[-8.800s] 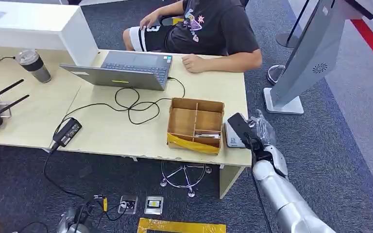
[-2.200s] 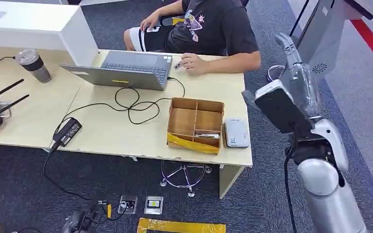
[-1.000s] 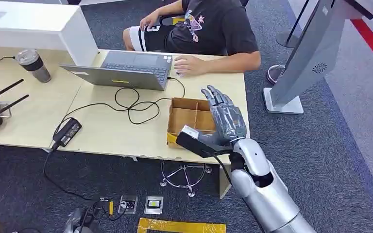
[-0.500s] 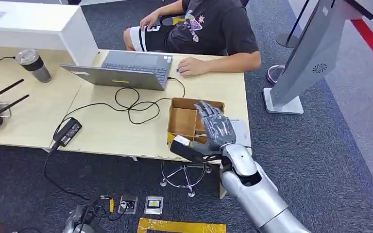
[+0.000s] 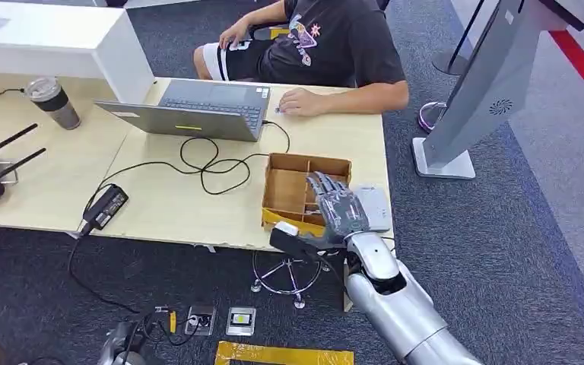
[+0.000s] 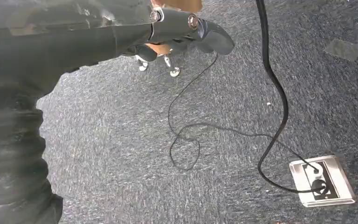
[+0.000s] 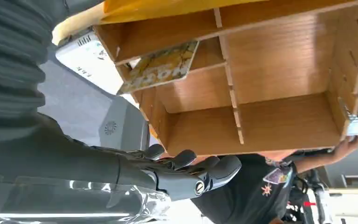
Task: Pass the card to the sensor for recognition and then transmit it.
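A yellow patterned card [image 7: 161,67] lies tilted in one compartment of the wooden divided box [image 7: 279,116], on the side next to the white sensor [image 7: 86,58]. In the head view my right hand [image 5: 334,205] hovers over the near right part of the box [image 5: 289,186], fingers spread and straight, holding nothing. The sensor [image 5: 374,207] lies flat on the table just right of the box. In the right wrist view the dark fingers [image 7: 186,173] reach past the box's far wall without touching the card. My left hand [image 6: 186,28] hangs over the carpet, fingers out, holding nothing.
A person [image 5: 327,46] sits at the far side of the table with a hand beside an open laptop [image 5: 198,106]. Black cables [image 5: 205,163] loop across the table [image 5: 167,205]. A grey kiosk [image 5: 487,91] stands to the right. A floor socket [image 6: 324,179] is set in the carpet.
My right arm has swung from high near the kiosk down over the box. In the last half second the hand sank a little and shifted slightly toward the box's near edge.
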{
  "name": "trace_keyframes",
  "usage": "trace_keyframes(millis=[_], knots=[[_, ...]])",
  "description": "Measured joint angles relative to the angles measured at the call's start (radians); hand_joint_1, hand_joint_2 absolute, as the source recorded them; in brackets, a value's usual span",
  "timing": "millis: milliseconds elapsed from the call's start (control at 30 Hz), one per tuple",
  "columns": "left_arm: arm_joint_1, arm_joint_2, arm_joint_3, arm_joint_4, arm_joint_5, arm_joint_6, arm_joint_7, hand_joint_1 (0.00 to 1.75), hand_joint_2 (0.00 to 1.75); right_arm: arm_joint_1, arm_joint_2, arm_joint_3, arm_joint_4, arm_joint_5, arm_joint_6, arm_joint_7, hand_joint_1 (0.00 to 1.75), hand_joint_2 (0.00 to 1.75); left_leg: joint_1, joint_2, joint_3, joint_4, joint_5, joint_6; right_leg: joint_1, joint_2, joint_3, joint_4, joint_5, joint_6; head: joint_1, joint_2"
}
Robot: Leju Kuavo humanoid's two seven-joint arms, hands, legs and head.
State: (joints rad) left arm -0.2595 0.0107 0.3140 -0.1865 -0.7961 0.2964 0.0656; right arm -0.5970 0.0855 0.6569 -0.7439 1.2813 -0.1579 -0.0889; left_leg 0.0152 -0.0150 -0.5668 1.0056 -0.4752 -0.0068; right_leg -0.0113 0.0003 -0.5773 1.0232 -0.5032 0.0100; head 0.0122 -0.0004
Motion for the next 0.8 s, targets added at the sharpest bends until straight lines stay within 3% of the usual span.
trace_keyframes(millis=[133,400,800], knots=[[0.0,0.0,0.0,0.0,-0.002,-0.001,0.0,0.0,1.75,0.001,-0.006,0.0,0.018,0.015,-0.015,0.04,0.0,1.75,0.0,0.0,0.0,0.0,0.0,0.0,0.0,0.0,0.0,0.0,0.0,0.0,0.0,0.0],[-0.001,0.0,0.0,0.0,-0.005,-0.001,0.0,0.0,1.75,-0.002,-0.015,0.0,0.058,0.016,-0.028,0.05,0.0,1.75,0.0,0.0,0.0,0.0,0.0,0.0,0.0,0.0,0.0,0.0,0.0,0.0,0.0,0.0],[-0.002,-0.001,0.0,0.0,-0.01,-0.003,0.0,0.0,1.75,-0.015,-0.018,0.0,0.101,0.015,-0.048,0.055,0.26,1.75,0.0,0.0,0.0,0.0,0.0,0.0,0.0,0.001,0.0,0.0,0.0,0.0,0.0,0.0]])
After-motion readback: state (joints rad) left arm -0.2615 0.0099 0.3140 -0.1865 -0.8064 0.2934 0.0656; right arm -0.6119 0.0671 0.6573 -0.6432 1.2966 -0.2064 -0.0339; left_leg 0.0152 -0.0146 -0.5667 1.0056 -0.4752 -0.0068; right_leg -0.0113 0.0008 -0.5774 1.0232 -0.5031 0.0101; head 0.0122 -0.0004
